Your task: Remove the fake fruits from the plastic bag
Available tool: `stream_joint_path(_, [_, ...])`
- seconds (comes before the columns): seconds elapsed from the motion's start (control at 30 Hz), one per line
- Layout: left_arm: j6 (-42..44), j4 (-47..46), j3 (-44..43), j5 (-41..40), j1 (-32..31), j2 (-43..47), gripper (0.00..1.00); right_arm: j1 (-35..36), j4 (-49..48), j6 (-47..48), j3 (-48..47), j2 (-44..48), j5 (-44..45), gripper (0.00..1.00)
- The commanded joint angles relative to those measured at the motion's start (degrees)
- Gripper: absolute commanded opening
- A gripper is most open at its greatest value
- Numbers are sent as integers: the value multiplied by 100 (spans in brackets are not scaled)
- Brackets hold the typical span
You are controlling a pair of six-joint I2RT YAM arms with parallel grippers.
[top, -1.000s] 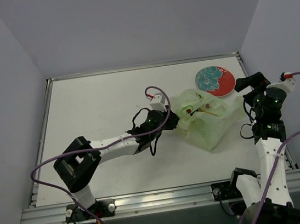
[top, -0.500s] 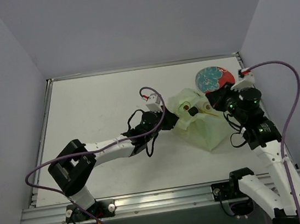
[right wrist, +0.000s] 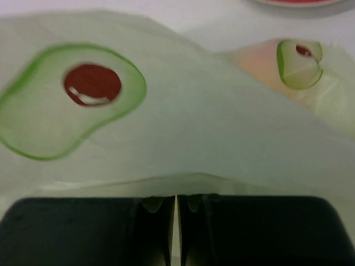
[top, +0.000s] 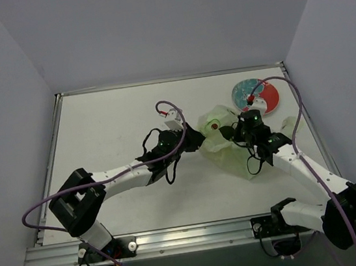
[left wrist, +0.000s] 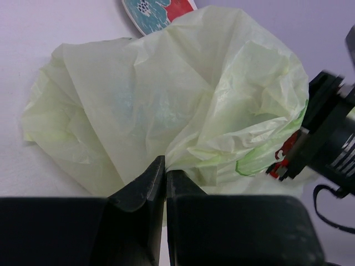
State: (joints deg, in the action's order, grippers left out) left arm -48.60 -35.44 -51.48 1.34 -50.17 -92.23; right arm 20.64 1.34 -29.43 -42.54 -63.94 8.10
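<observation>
Only the left gripper is gripping the bag. The left gripper (left wrist: 165, 169) is pressing its jaws together on a gathered fold at the left side of the plastic bag (left wrist: 166, 94), with only a hairline gap showing between the fingers. The right gripper (right wrist: 176, 206) is moving in, empty, towards the film further right along the bag. Its jaws are all but meeting, with a sliver of pale plastic showing behind the gap.

The bag, pale green and crumpled, is lying in the right half of the tabletop, nearer the far edge than the near one, and is puffing up between the two grippers. Green-outlined prints (right wrist: 72, 100) with red-brown centres are showing on its film. That film is hiding the fake fruits, and none can be told apart in any view.

A round red-and-teal plate (top: 260, 96) is sitting just beyond the bag, towards the far right corner.
</observation>
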Motion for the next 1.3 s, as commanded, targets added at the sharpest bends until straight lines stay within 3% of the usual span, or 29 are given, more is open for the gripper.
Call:
stream_joint_path(0.0, [43,-104,-81,68,139,223,2,264,-301,-281,508,83,499,0])
stream_joint_path(0.3, [158,-261,191,428,227,-24,2,1915,85,-2257,2364,1207,921,3])
stream_joint_path(0.43, [289,-288,384,507,210,73,2,2014,287,-2497,2585,1805,930,7])
stream_joint_path(0.5, [386,-305,516,490,201,126,2,2023,524,-2454,2331,1903,1123,14])
stream_joint_path(0.53, [412,-306,551,472,192,135,3,2023,629,-2349,2190,1947,1202,26])
stream_joint_path(0.6, [456,-297,587,394,166,135,3,2031,867,-2173,1707,1947,1386,37])
stream_joint_path(0.63, [465,-271,613,367,157,126,2,2031,928,-1981,1532,1869,1457,45])
stream_joint_path(0.83, [413,-481,894,182,-54,3,2,2014,991,-1408,643,885,2335,57])
stream_joint_path(1.07, [377,-701,1044,270,-54,152,2,1821,509,-951,335,-372,2996,50])
stream_joint_path(1.27, [421,-692,1053,243,-54,144,2,872,-642,-626,527,-716,2110,50])
